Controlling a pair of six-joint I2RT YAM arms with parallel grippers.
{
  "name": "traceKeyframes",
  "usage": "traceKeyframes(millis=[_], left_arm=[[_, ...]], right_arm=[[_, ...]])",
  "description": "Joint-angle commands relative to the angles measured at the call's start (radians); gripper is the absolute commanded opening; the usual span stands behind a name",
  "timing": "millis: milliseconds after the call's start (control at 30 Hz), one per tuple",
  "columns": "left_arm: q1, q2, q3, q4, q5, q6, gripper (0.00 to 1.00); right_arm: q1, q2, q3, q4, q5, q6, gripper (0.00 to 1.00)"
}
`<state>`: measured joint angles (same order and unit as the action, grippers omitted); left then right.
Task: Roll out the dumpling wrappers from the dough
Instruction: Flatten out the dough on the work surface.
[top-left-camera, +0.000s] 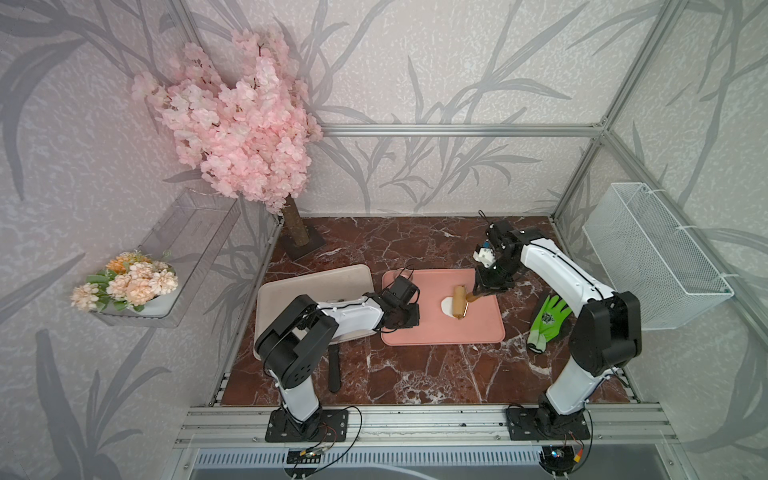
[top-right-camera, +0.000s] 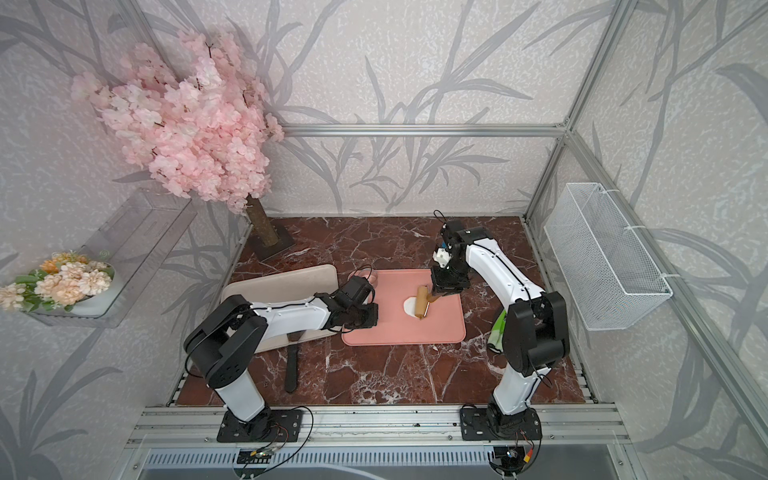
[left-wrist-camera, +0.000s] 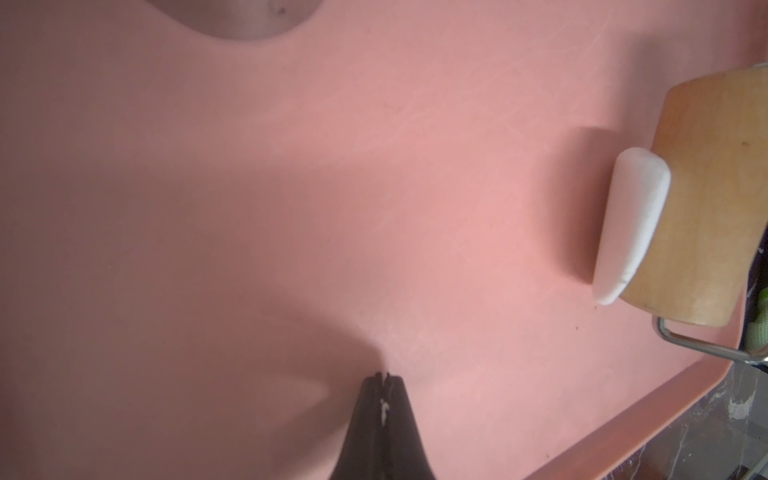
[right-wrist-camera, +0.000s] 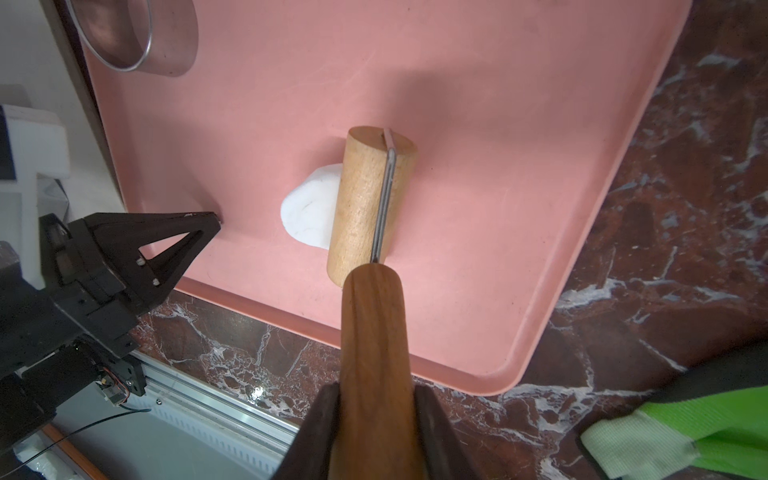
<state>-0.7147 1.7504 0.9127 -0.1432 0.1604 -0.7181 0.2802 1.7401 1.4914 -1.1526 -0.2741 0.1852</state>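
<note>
The dough (right-wrist-camera: 309, 216), a thick white lump, lies on the pink tray (right-wrist-camera: 498, 124) just ahead of my right pincer (right-wrist-camera: 376, 392), half under the roller (right-wrist-camera: 370, 203). That pincer pinches the roller's handle (right-wrist-camera: 374, 332). My left pincer (right-wrist-camera: 212, 219), pressed together and empty, touches the tray nearby. Advised: press evenly and roll across the whole lump.

Both top views look down from high above the near edge, over the two arm bases, toward the far wall, taking in the whole marble table (top-left-camera: 415, 374) from well back. The left wrist camera sits close over the pink tray (left-wrist-camera: 291, 208), facing right toward the wooden roller (left-wrist-camera: 706, 199) and dough (left-wrist-camera: 631, 224). The right wrist camera looks down along the roller's handle toward the left, from slightly farther off, catching the left gripper (right-wrist-camera: 212, 219). All four views share tray, roller and dough.
</note>
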Motion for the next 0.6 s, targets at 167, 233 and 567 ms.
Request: traceKeyframes(millis=[167, 233, 567], left_arm=[[-0.006, 0.058, -0.06, -0.135, -0.022, 0.004, 0.0], [-0.006, 0.058, -0.061, -0.134, -0.024, 0.005, 0.0], [-0.007, 0.056, -0.069, -0.129, -0.023, -0.001, 0.0]], right_arm=[[-0.042, 0.023, -0.06, -0.11, 0.249, 0.001, 0.0], [-0.045, 0.015, -0.062, -0.111, 0.249, 0.0, 0.0], [-0.035, -0.024, 0.009, -0.148, 0.255, -0.001, 0.0]])
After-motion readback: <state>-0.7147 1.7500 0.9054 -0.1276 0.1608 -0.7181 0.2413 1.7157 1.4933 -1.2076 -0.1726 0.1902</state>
